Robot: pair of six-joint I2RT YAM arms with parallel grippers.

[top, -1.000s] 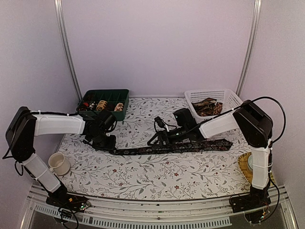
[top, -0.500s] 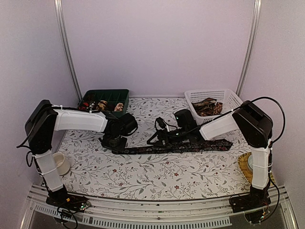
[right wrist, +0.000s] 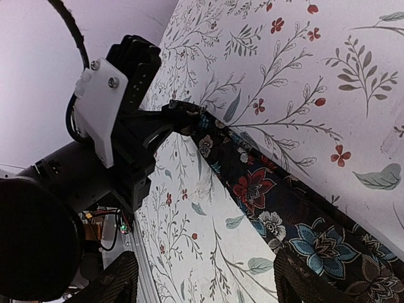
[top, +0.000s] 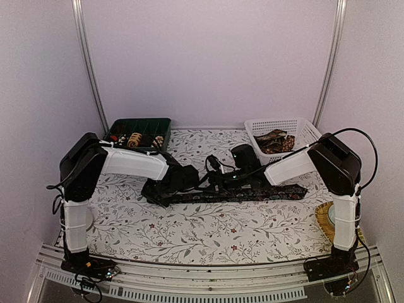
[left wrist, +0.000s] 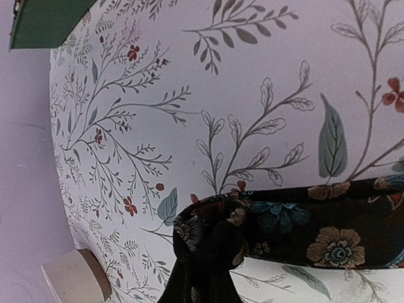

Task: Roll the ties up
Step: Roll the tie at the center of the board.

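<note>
dark floral tie (right wrist: 265, 202), left gripper (right wrist: 172, 111) pinching end

Pale lilac walls (top: 208, 63) behind a table (top: 208, 235) with floral cloth

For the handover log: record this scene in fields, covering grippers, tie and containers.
Left gripper: shut on the narrow end of the long dark floral fabric tie
Tie lay: stretched out rightward, flat
Right gripper: open, over the tie
White plastic mesh basket: back right, loose ties inside
Dark green compartment tray: back left, rolled ties inside
</note>
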